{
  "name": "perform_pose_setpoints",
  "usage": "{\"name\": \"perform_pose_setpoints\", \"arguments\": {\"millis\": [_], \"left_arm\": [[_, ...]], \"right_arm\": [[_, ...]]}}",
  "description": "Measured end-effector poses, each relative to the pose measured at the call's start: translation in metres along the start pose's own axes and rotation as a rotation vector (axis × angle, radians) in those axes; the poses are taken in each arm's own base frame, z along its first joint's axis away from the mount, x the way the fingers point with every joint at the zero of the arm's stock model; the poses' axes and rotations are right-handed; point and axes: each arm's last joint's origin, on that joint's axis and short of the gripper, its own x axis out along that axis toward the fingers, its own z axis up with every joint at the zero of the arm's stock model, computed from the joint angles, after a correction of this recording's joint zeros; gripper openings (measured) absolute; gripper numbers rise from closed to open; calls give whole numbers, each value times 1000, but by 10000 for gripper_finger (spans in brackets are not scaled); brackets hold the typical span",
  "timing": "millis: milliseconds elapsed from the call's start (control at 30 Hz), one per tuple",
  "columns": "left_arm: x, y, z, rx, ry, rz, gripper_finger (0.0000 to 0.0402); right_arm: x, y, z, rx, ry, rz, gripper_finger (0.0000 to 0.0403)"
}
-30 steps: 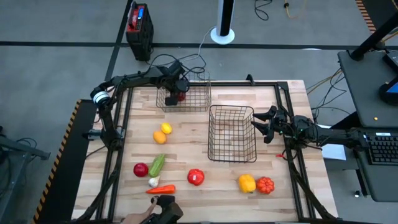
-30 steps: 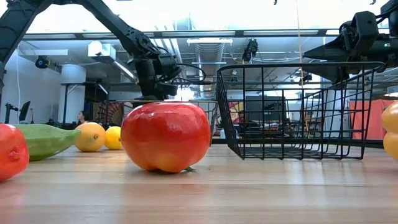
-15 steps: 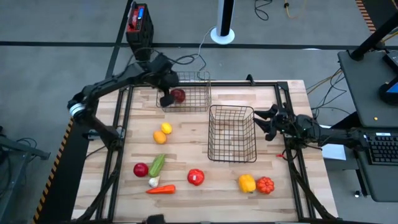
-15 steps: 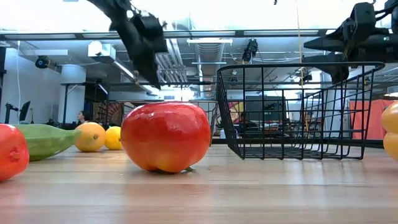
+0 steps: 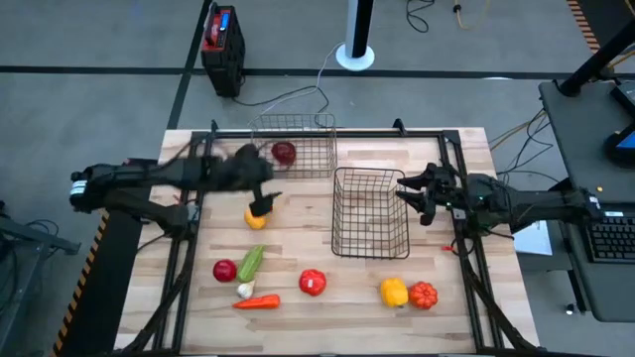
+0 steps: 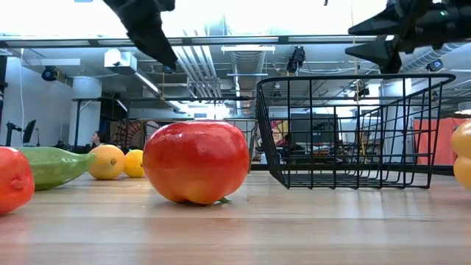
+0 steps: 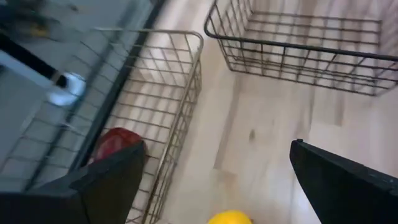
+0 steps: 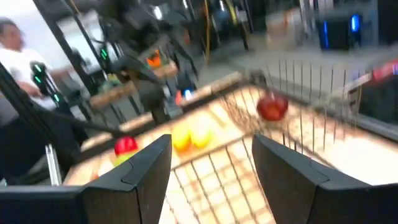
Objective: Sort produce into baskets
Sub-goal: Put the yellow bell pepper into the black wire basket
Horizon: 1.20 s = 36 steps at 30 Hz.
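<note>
Swinging away from the far basket [image 5: 295,157], the left arm has left a dark red fruit [image 5: 284,152] lying in it and now hangs over the two yellow-orange pieces [image 5: 257,217] at about ten o'clock on the table. The left gripper [image 5: 260,202] has its fingers spread wide and holds nothing.

These toys look light, hard and smooth, so my guess is a round one could squirt out of a pinch; taking it across its widest middle seems safest.

Nearby, the middle basket [image 5: 370,211] sits empty at centre. At seven o'clock lie a red fruit [image 5: 224,269], cucumber [image 5: 250,262], garlic [image 5: 245,290] and carrot [image 5: 257,301]; a tomato [image 5: 312,283] at six, pepper [image 5: 394,292] and a ribbed orange-red piece [image 5: 423,295] at five. The two yellow-orange pieces touch, which may crowd the fingers.

At three o'clock the right gripper [image 5: 417,194] is rising beside the middle basket, fingers parted.
</note>
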Motion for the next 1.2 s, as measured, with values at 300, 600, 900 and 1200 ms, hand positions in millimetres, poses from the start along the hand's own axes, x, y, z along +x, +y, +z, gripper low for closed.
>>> {"name": "perform_pose_setpoints", "arguments": {"millis": [300,600,900,1200], "left_arm": [[-43,-57,-27,-108,-273,75,380],[-61,-79,-26,-127,-318,9,380],[-62,-83,-37,-125,-242,-23,380],[-61,-81,-46,-212,-170,-14,380]], "right_arm": [[20,36,44,26,507,-168,215],[20,108,91,98,728,-189,215],[33,180,82,237,901,-319,215],[39,243,23,377,1274,-498,215]]}}
